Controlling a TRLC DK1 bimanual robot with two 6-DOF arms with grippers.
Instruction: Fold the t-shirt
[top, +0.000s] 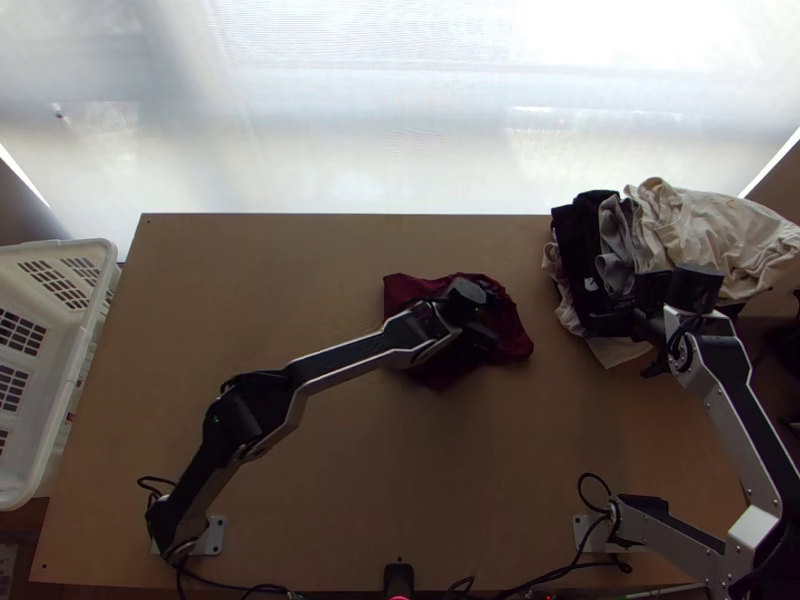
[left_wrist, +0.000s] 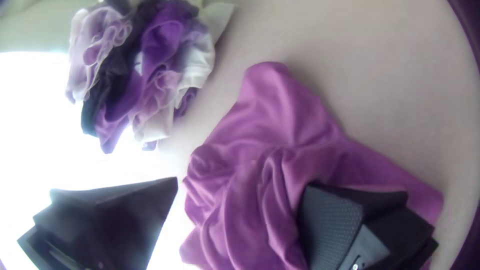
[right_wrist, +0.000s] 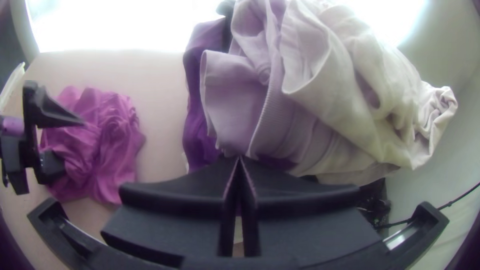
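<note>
- The t-shirt (top: 420, 290) lies bunched, its layers rumpled together, past the middle of the tabletop (top: 480, 500) toward the far edge.
- The left gripper (left_wrist: 241, 185) is spread wide over it, one finger against the cloth, the other off to its side, nothing pinched.
- The right gripper (right_wrist: 239, 157) has its fingertips together, seemingly empty, by the heap of clothes (right_wrist: 310, 95) at the far right corner.
- Spreading probably comes first (folding a bunch only buries creases). Best to pinch a loose edge shallowly, taking one layer, then lift and draw it out slowly.
- A second grip opposite would help pull it flat; a deep grab could drag everything along.
</note>
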